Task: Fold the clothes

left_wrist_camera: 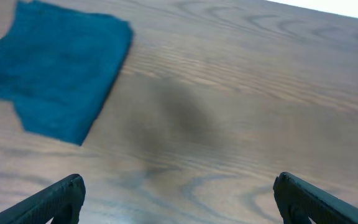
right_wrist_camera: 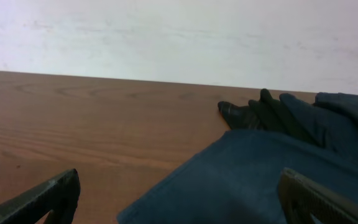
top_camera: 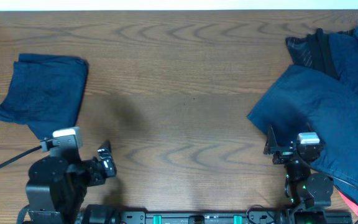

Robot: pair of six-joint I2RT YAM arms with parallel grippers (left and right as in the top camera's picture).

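Two lots of dark navy clothing lie on a wooden table [top_camera: 185,93]. At the far left is a folded navy garment [top_camera: 42,93], a neat, roughly square bundle lying flat. At the right edge is a much larger heap of unfolded navy clothes [top_camera: 334,112], wrinkled and spreading out of view, with its nearest corner reaching towards the middle of the table. A piece of black fabric [top_camera: 309,48] shows at the back of that heap. A sliver of something pink [top_camera: 353,202] peeks out under its front edge.

The left gripper [top_camera: 106,158] sits near the front edge, just in front of the folded garment and not touching it. Seen from the left wrist, its fingers are spread wide over bare wood. The right gripper [top_camera: 272,146] is at the near corner of the heap. From the right wrist, its fingers are also spread wide, holding nothing, with navy cloth lying between and ahead of them. A black cable [top_camera: 8,162] trails left from the left arm.
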